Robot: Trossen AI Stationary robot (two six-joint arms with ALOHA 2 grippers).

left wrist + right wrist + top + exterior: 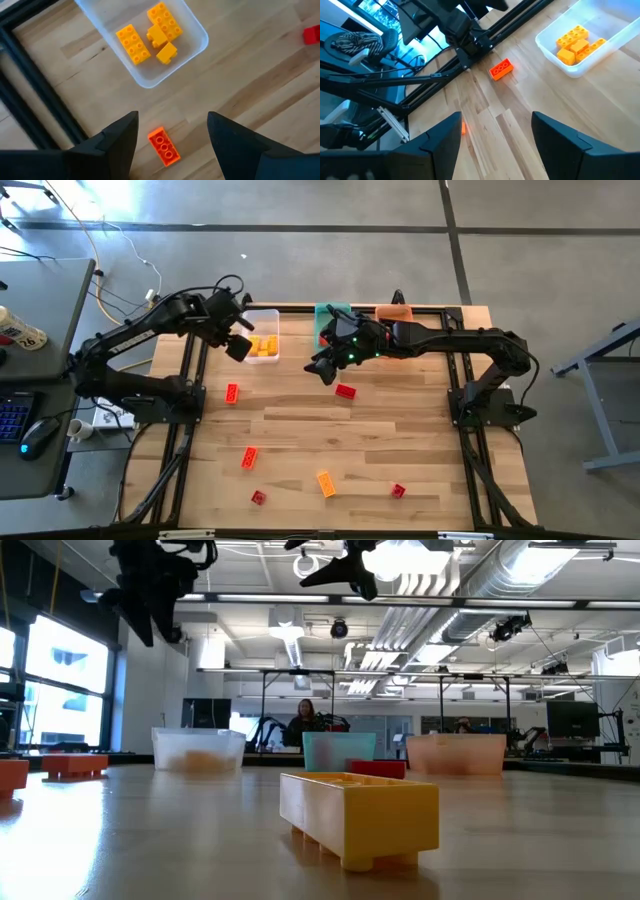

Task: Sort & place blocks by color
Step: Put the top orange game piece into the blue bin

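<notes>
The red-orange brick point(164, 146) lies flat on the desk point(380, 440) just short of the clear bin point(197, 47) of yellow bricks point(133, 44). The left claw point(172, 131) hovers over it, partly open and empty — descend straight, fingers straddling its narrow sides. The right claw point(322, 367) — also open, empty — waits mid-desk.

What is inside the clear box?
The clear bin holds yellow blocks. Four show: two flat ones with studs up and two smaller ones leaning together between them. Whether anything lies under them cannot be seen. No red or orange bricks show inside.
</notes>
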